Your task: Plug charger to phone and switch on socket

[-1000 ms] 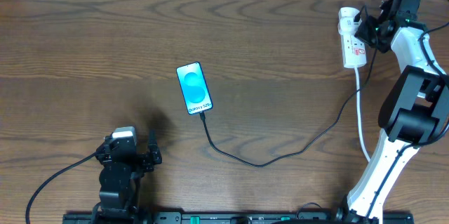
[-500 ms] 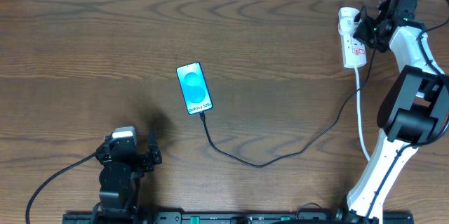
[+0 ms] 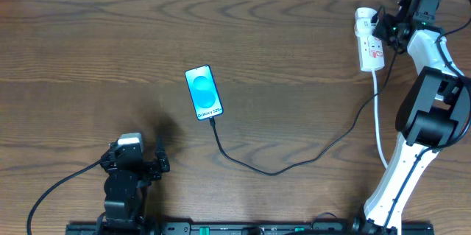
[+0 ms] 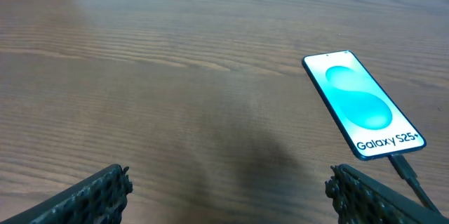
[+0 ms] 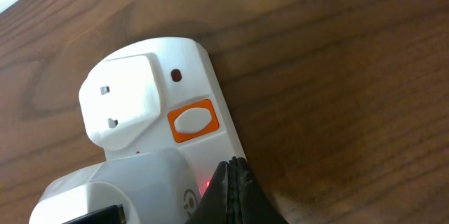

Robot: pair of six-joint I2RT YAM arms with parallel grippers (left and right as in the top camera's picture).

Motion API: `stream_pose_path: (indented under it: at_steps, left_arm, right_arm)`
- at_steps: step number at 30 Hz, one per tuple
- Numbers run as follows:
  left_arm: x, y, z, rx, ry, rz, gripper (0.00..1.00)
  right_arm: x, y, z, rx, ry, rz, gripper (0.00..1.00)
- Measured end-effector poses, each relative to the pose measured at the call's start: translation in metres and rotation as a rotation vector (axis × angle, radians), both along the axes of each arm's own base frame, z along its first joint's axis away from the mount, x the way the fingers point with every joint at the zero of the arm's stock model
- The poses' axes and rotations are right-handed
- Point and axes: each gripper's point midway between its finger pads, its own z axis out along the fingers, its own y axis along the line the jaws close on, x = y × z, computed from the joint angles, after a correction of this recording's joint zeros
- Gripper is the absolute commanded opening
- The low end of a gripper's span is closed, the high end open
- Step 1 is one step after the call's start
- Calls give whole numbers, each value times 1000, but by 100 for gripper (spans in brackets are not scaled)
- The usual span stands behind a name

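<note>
Your slim black-edged, cyan-screened phone (image 3: 204,93) lies mid-way across the brown wooden table (image 3: 88,43), with the thin black charger cable (image 3: 274,172) at its lower end, trailing right toward the white power strip (image 3: 369,43). The right gripper (image 5: 235,189), pinched closed, touches the strip's face. The left gripper (image 4: 224,196) gapes wide and holds nothing.

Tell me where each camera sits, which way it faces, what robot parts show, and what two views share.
Overhead: above, facing straight down on the brown wooden table; left arm and right arm show.
Left wrist: low, facing along the table at the slim cyan-screened smartphone; open left gripper at the bottom.
Right wrist: close above the white plastic power strip, facing its orange switch; shut right gripper at the bottom.
Shared: overhead and left wrist both show the smartphone.
</note>
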Motion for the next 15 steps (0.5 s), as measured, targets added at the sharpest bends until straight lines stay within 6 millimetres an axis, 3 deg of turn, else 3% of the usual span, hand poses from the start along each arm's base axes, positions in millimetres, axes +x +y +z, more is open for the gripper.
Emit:
stream_pose_path:
  at_steps: [15]
  left_arm:
    - [0,0,0,0,0,0,93]
  right_arm:
    - [-8,0,0,-8,37,8,1]
